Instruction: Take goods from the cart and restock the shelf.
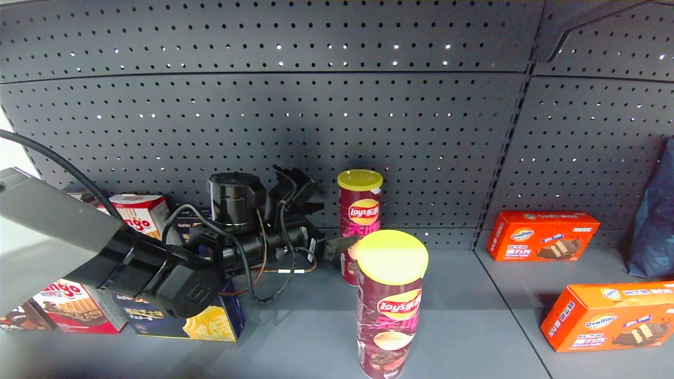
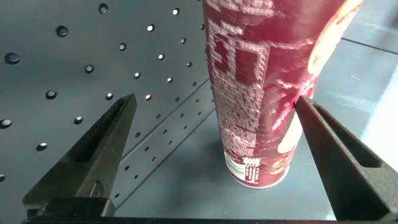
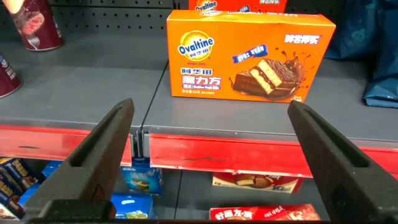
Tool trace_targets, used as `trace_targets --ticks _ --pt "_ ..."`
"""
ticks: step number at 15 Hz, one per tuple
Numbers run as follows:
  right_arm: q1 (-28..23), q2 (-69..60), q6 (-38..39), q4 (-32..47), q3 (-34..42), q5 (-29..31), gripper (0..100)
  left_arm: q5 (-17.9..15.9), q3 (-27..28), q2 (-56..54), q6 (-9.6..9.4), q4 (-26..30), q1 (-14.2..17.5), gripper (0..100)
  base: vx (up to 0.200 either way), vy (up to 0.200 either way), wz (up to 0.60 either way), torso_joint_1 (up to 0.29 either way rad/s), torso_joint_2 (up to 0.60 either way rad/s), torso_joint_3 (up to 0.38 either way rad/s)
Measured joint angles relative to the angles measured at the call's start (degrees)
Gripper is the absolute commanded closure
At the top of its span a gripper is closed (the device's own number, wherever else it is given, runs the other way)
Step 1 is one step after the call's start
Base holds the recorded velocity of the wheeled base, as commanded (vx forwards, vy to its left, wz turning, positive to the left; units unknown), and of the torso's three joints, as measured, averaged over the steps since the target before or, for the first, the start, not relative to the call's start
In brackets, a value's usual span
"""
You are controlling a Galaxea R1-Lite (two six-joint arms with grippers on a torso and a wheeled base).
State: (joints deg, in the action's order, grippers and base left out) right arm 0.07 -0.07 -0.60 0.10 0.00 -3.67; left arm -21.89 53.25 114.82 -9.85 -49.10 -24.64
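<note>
The chip can (image 1: pixel 360 210) I am working on stands upright at the back of the shelf (image 1: pixel 295 326), close to the perforated back panel (image 1: pixel 316 116), with its yellow lid on, so what it holds is hidden. My left gripper (image 1: pixel 342 245) reaches in from the left at the can's lower half. In my left wrist view that gripper (image 2: pixel 214 104) is spread wide around the can (image 2: pixel 261 93). One finger (image 2: pixel 93 149) stands apart from it; the other (image 2: pixel 336 155) is just beside its wall, and I cannot tell whether it touches.

A second chip can (image 1: pixel 389 310) of the same kind stands upright nearer the front edge, its lid also shut.

Left of my arm are closed boxes: a red-and-white box (image 1: pixel 139 213) upright at the back, a dark blue box (image 1: pixel 210 323) lying flat under my wrist, and a red waffle box (image 1: pixel 73 305) beside it. To the right, in the next bay, two orange boxes stand on their long edges, one at the back (image 1: pixel 542 235) and one near the front (image 1: pixel 611 316), with a blue bag (image 1: pixel 653 221) at the far edge.

My right gripper (image 3: pixel 210 107) is spread open and pinches nothing. It faces an orange box (image 3: pixel 249 56) above the red price rail (image 3: pixel 236 152). Below the rail, more packaged goods (image 3: pixel 255 182) sit on the lower shelf.
</note>
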Motion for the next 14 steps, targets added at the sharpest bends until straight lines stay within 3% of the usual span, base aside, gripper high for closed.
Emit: trace_targets --ticks 6,14 --pt "0.0 0.0 0.0 0.0 0.0 0.0 0 0.3 -0.5 0.7 0.02 -1.5 0.0 0 0.0 0.0 0.0 0.0 0.0 0.0" --pt "0.0 0.0 0.0 0.0 0.0 0.0 0 0.1 -6.0 -5.0 0.02 -1.4 0.1 0 0.0 0.0 0.0 0.0 0.0 0.0"
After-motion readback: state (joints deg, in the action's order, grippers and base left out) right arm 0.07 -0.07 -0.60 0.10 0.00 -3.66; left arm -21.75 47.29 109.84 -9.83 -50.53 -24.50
